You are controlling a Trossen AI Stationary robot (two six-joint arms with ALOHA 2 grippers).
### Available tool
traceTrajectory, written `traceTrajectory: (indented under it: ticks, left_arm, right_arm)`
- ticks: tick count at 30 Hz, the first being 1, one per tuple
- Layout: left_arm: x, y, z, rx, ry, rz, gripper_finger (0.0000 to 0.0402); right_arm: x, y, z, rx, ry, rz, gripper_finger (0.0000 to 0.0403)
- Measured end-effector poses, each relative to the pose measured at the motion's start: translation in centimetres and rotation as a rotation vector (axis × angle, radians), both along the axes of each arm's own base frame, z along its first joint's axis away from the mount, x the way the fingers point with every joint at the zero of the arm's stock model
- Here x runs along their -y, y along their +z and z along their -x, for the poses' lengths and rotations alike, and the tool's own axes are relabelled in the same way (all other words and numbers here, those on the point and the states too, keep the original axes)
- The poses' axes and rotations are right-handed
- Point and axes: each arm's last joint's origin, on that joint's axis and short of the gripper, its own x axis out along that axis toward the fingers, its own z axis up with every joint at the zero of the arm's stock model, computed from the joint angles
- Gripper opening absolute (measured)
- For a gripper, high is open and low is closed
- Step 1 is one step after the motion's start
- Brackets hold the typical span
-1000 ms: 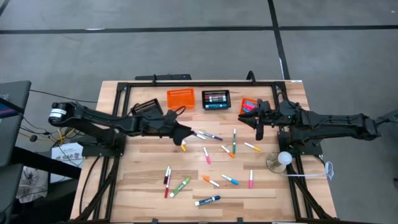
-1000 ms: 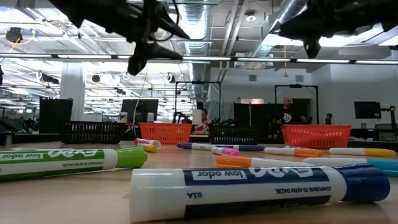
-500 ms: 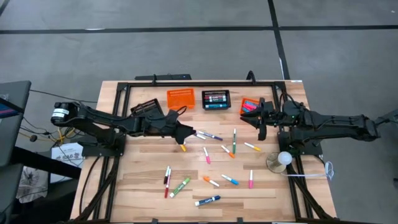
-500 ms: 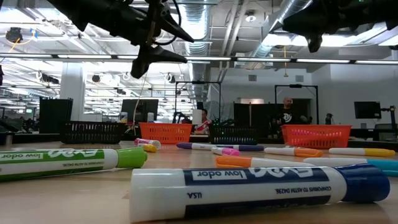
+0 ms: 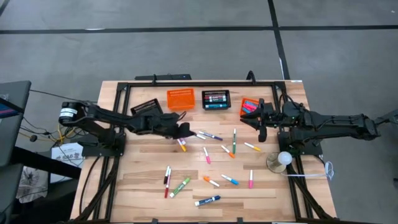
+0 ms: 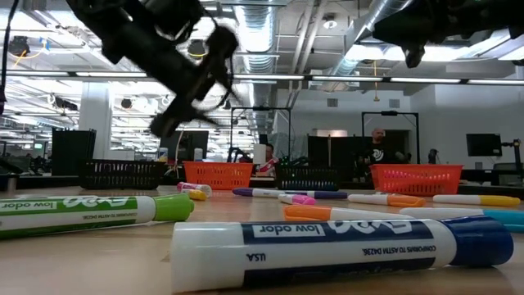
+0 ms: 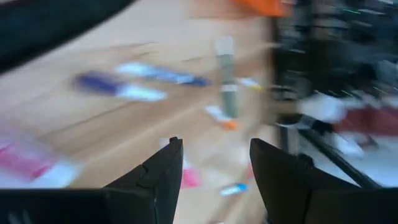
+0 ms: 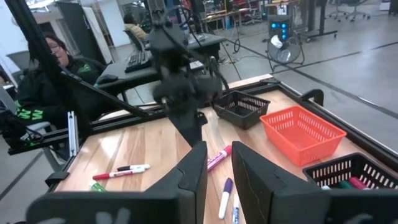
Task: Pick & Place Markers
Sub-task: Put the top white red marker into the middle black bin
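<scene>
Wooden table (image 5: 143, 186) w/ scattered markers (image 5: 234, 141); left claw (image 5: 184, 131) open above them, empty; right claw (image 5: 261, 129) nearly closed, empty.

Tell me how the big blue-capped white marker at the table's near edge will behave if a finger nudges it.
The blue-capped white marker is a smooth round barrel lying flat, so a sideways nudge will likely roll it. It looks rigid and probably light. It lies near the wooden table's front edge, so it might roll off.
</scene>
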Motion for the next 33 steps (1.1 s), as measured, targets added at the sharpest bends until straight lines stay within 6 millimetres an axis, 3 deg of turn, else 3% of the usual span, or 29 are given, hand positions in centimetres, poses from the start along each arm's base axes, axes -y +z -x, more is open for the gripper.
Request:
traceTrajectory:
  ticks: [5, 10, 28, 33]
  left_arm:
    - [-0.6, -1.4, 0.8, -0.147, 0.139, 0.105, 0.0186]
    - [-0.5, -1.0, 0.8, -0.122, 0.273, 0.138, 0.0186]
    - [-0.6, -2.3, 1.9, -0.271, 0.424, 0.263, 0.0186]
    - [-1.5, -2.4, 2.1, -0.289, 0.466, 0.27, 0.0186]
  right_arm:
    - [0.0, 0.0, 0.0, 0.0, 0.0, 0.0, 0.0064]
    - [0.0, 0.0, 0.0, 0.0, 0.0, 0.0, 0.0064]
    - [0.0, 0.0, 0.0, 0.0, -0.003, 0.001, 0.0064]
    - [0.0, 0.0, 0.0, -0.002, 0.001, 0.025, 0.0064]
